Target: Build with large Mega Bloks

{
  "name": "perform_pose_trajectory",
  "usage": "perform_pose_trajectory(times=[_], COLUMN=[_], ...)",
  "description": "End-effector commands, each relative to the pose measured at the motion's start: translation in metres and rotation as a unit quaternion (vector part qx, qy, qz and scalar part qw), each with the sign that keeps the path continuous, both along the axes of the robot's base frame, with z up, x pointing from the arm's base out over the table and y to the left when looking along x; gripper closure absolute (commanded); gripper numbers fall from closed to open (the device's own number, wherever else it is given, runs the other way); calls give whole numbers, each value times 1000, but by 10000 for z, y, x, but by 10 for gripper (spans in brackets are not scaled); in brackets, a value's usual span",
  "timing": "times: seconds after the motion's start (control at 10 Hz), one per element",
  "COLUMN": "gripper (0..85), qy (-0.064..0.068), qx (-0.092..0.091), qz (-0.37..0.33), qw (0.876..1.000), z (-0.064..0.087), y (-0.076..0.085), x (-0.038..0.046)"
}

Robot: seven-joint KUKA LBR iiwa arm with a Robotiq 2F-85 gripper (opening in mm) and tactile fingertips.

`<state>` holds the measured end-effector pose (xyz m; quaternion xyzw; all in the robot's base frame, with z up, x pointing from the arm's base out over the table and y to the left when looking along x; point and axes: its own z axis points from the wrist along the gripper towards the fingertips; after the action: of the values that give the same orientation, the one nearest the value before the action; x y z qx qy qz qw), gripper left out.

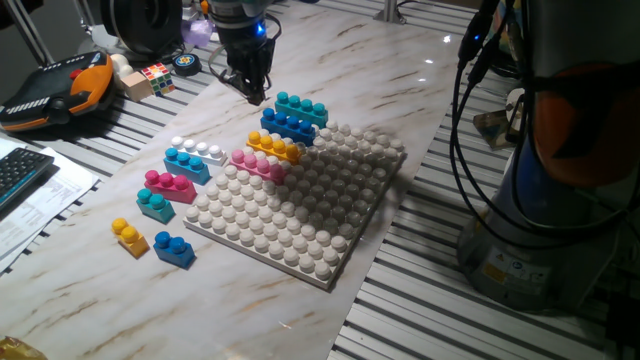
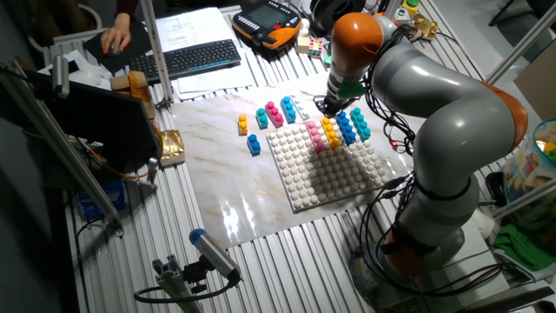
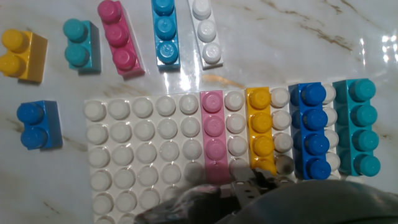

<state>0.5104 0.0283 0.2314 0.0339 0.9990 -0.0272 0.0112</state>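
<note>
The white studded baseplate [image 1: 300,210] carries four long Mega Bloks side by side along one edge: pink [image 3: 212,134], orange-yellow [image 3: 261,130], blue [image 3: 311,130] and teal [image 3: 360,127]. Loose on the marble beside the plate lie a white brick [image 3: 205,31], a light blue one [image 3: 165,31], a magenta one [image 3: 118,37], a short teal one [image 3: 81,45], a short yellow one [image 3: 22,55] and a short blue one [image 3: 38,124]. My gripper [image 1: 254,92] hovers above the plate near the orange-yellow brick. Its fingers look closed together and hold nothing.
A small puzzle cube [image 1: 155,77], a wooden block, a tape roll [image 1: 186,63] and an orange teach pendant [image 1: 60,90] lie at the table's far left. A keyboard [image 1: 20,170] and papers are at the left edge. The arm's base and cables [image 1: 560,200] stand on the right.
</note>
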Motion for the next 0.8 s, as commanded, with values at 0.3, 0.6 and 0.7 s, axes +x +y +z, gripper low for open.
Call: perform_pose_trajectory(times=[0.3, 0.6, 0.7], gripper=[843, 843, 843], qy=[0, 0, 0], qx=[-2, -2, -2], qz=[0, 1, 1], qw=[1000, 1000, 1000], z=[3, 3, 3], y=[11, 15, 14], x=[6, 19, 21])
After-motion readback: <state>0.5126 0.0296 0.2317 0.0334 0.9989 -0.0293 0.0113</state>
